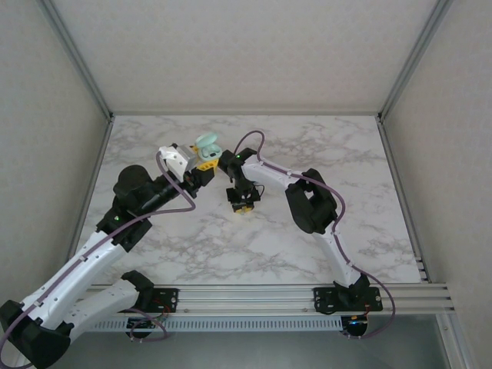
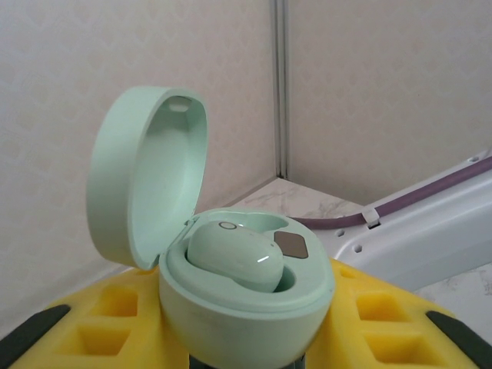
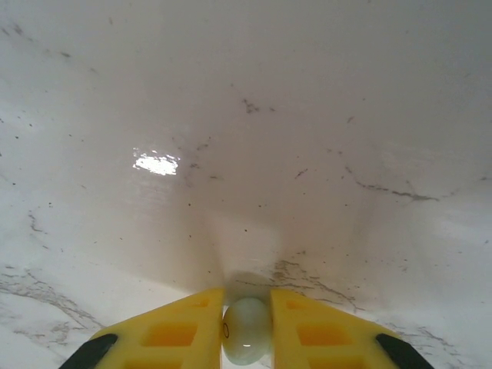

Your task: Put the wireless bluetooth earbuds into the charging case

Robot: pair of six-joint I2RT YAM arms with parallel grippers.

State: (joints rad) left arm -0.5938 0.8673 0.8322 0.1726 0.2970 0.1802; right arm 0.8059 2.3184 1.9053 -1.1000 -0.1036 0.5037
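Left claw (image 1: 204,161) clamped on the base of the mint-green charging case (image 2: 246,315), its lid swung open and one mint earbud (image 2: 234,257) seated inside; right claw (image 1: 244,204), near the case's right, pinching a second mint earbud (image 3: 246,332) close over the marble surface (image 3: 307,115).

both arms same build tbh: left arm (image 1: 77,269) bolted at 7 o'clock in the top view, right arm (image 1: 269,175) at 5. white plastic shells w/ chunky black joints. each has a thin purple cable (image 2: 430,188) along it + a tiny green LED (image 1: 115,217). gripper fingers (image 2: 377,315) are yellow plastic, square pockets moulded in, black outer sides.
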